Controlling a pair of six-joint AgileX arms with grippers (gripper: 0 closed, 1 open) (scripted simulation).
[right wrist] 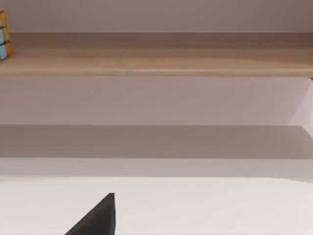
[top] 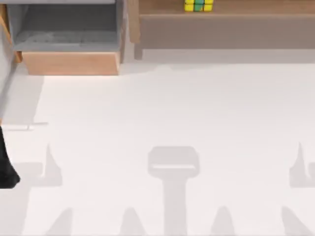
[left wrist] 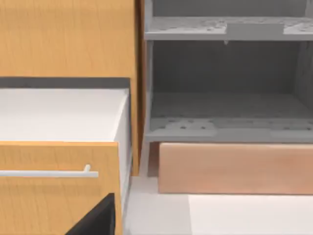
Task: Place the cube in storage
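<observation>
Yellow-and-green, the cube (top: 199,5) sits on the wooden shelf (top: 226,22) beside the open drawer (top: 69,44), so bring your right pincer squarely over it, though I cannot tell whether either pincer is spread, the left arm (top: 7,162) waiting below the drawer.

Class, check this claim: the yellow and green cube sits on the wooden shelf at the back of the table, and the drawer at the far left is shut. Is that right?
Not quite. The drawer is pulled open, its white inside showing in the left wrist view. The rest holds: the cube sits on the wooden shelf at the back.
</observation>
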